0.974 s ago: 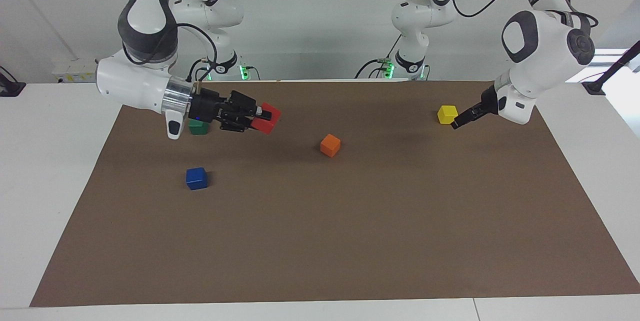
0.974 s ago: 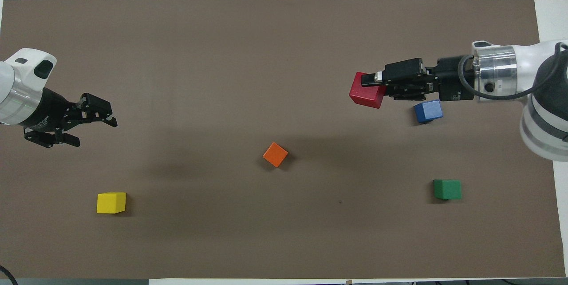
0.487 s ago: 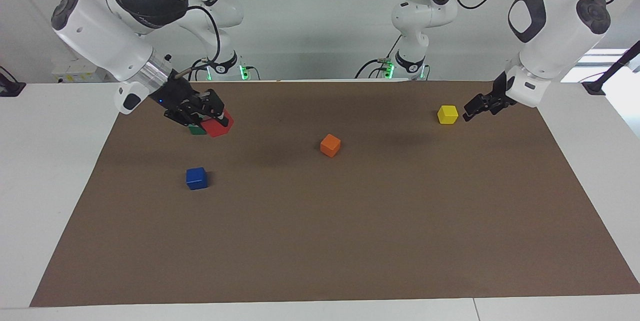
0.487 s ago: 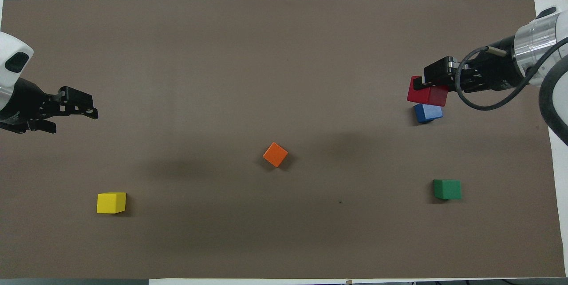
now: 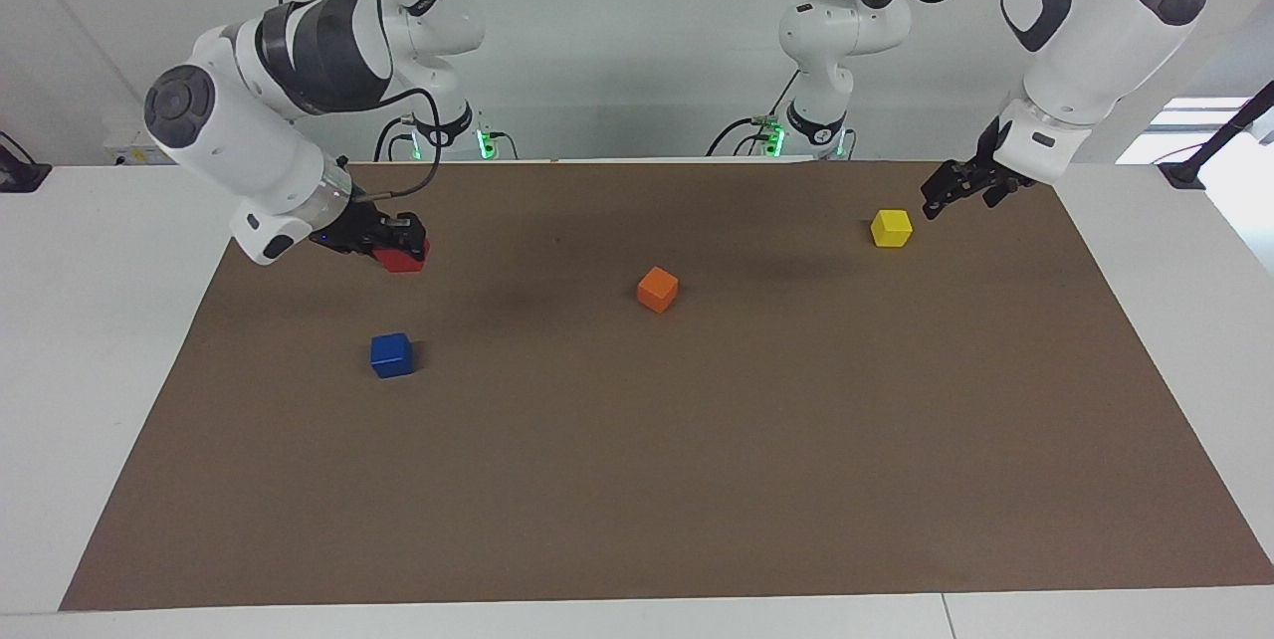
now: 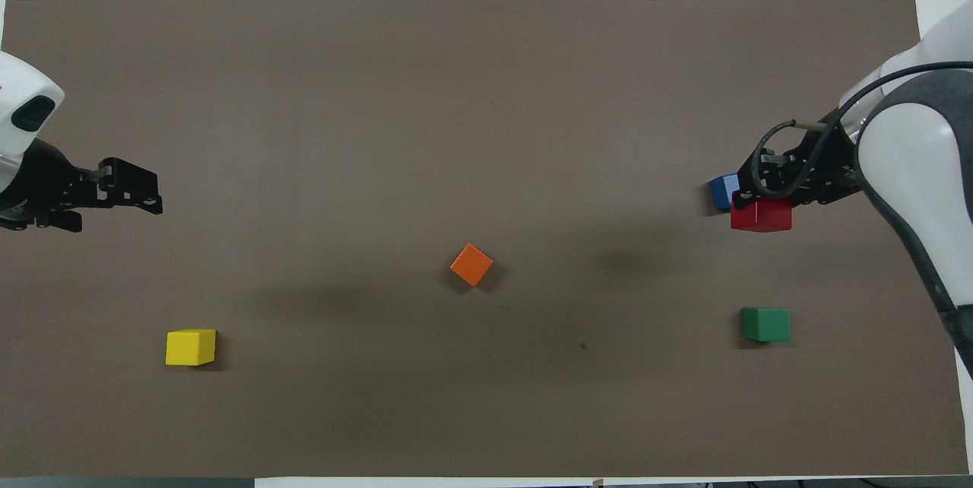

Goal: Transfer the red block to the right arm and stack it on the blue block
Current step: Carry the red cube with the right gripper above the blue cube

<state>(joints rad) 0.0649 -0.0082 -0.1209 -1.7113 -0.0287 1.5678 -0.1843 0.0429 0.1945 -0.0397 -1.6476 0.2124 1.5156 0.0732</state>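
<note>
My right gripper (image 5: 401, 249) is shut on the red block (image 5: 405, 261) and holds it in the air over the mat, between the blue block (image 5: 391, 355) and the green block. In the overhead view the right gripper (image 6: 760, 201) and the red block (image 6: 761, 216) cover part of the blue block (image 6: 721, 192). The blue block rests on the mat with nothing on it. My left gripper (image 5: 944, 197) is open and empty, raised over the mat beside the yellow block (image 5: 891, 228). The left gripper also shows in the overhead view (image 6: 141, 195).
A brown mat (image 5: 697, 480) covers the table. An orange block (image 5: 657, 289) lies near its middle. The green block (image 6: 765, 324) lies nearer to the robots than the blue one and is hidden by the red block in the facing view. The yellow block (image 6: 190, 346) lies toward the left arm's end.
My right gripper has swung with the red block from mid-mat back toward the right arm's end and lowered beside the blue block. My left gripper has drawn back and risen.
</note>
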